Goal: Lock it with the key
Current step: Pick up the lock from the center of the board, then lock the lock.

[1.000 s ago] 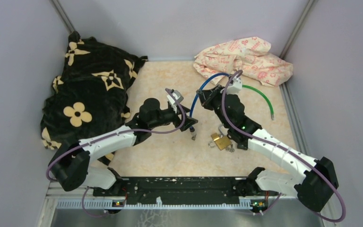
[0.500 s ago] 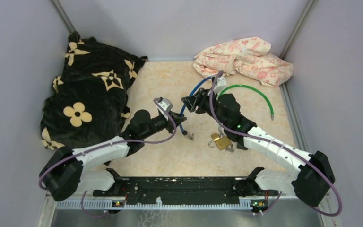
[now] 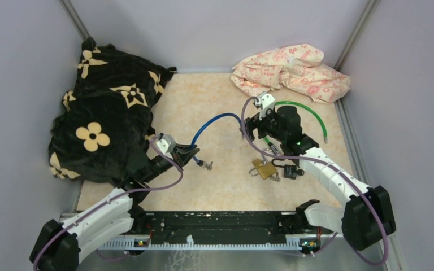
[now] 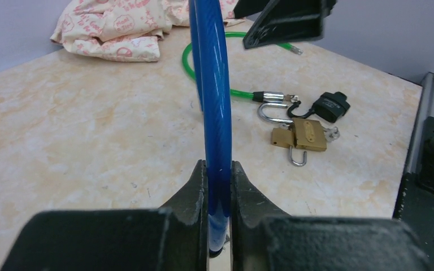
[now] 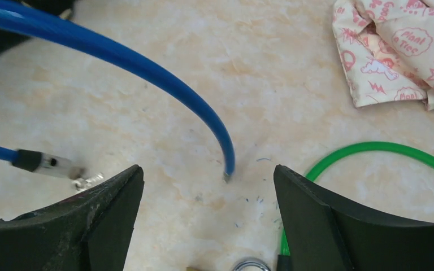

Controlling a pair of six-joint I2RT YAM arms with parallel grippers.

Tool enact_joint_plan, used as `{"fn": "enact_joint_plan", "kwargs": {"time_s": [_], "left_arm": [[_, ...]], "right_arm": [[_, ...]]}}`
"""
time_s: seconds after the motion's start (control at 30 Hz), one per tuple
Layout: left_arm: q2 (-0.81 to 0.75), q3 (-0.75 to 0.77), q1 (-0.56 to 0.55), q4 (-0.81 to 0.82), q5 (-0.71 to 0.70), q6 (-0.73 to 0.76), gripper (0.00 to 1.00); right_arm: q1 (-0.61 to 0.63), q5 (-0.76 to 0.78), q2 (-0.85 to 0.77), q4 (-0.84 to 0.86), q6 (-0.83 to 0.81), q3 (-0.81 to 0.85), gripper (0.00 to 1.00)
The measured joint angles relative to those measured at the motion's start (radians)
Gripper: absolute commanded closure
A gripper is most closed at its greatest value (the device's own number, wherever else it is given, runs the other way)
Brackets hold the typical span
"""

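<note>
Left fingers (image 3: 189, 153) are clamped narrow on the blue cable (image 3: 215, 119). In the left wrist view the pads (image 4: 199, 186) press both sides of the cable (image 4: 215, 96), which rises upright out of the left gripper (image 4: 219, 169).

From there the cable arcs above the tabletop (image 3: 203, 96) to the right gripper (image 3: 248, 129). Its capped metal end hangs in the air just beside the left fingers.

Right fingers (image 5: 113, 197) stand wide apart and hold nothing. The free cut end of the blue cable (image 5: 147, 68) comes down between them at the right gripper (image 5: 208, 180), apart from either finger.

The brass padlock (image 3: 264, 168) lies flat on the near-right part of the tabletop, shackle open (image 4: 302, 135). A black padlock rests just beside it on the right (image 4: 330, 106).

The green cable (image 3: 311, 116) curves along the right side. Its metal tip reaches the padlock's shackle in the left wrist view (image 4: 215, 84), and its loop passes beside the right finger (image 5: 361, 152).

The black flowered cloth (image 3: 104, 107) overhangs the left edge. The printed cream cloth (image 3: 291, 70) fills the far-right corner (image 5: 407, 51). Walls close off the left, far and right edges.

Bare tabletop shows in the far centre between the two cloths, and in the near centre between the left gripper and the padlock
</note>
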Motion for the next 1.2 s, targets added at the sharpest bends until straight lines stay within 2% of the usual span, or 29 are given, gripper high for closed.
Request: {"fn": "enact_joint_plan", "kwargs": {"time_s": [0.23, 0.4, 0.57, 0.67, 0.7, 0.73, 0.77, 0.87, 0.9, 0.97, 1.0, 1.2], "left_arm": [[-0.107, -0.063, 0.003, -0.001, 0.064, -0.040, 1.00], [-0.151, -0.092, 0.003, -0.001, 0.068, -0.067, 1.00], [-0.166, -0.108, 0.003, -0.001, 0.077, -0.082, 1.00], [-0.170, -0.108, 0.003, -0.001, 0.078, -0.084, 1.00], [-0.171, -0.108, 0.003, -0.001, 0.078, -0.085, 1.00], [-0.172, -0.108, 0.003, -0.001, 0.078, -0.085, 1.00], [-0.172, -0.108, 0.003, -0.001, 0.077, -0.087, 1.00], [-0.172, -0.109, 0.003, -0.001, 0.074, -0.090, 1.00], [-0.172, -0.109, 0.003, -0.002, 0.074, -0.090, 0.98], [-0.171, -0.111, 0.003, -0.001, 0.069, -0.094, 0.76], [-0.169, -0.114, 0.003, 0.000, 0.064, -0.098, 0.70], [-0.151, -0.150, 0.003, 0.011, 0.024, -0.087, 0.49]], "right_arm": [[-0.009, -0.077, 0.090, 0.151, -0.178, -0.126, 0.23], [-0.009, -0.095, 0.185, 0.332, -0.182, -0.172, 0.36], [-0.009, -0.093, 0.333, 0.513, -0.123, -0.184, 0.61], [-0.009, -0.089, 0.369, 0.587, -0.087, -0.200, 0.76], [-0.009, -0.089, 0.371, 0.610, -0.075, -0.208, 0.84], [-0.009, -0.089, 0.371, 0.629, -0.067, -0.217, 0.95], [-0.009, -0.089, 0.371, 0.651, -0.059, -0.224, 1.00], [-0.008, -0.095, 0.370, 0.672, -0.037, -0.238, 1.00], [-0.008, -0.094, 0.370, 0.667, -0.028, -0.238, 1.00], [-0.008, -0.095, 0.363, 0.649, -0.007, -0.237, 1.00], [-0.008, -0.097, 0.353, 0.623, 0.012, -0.232, 1.00], [-0.008, -0.098, 0.236, 0.422, 0.092, -0.093, 1.00]]}}
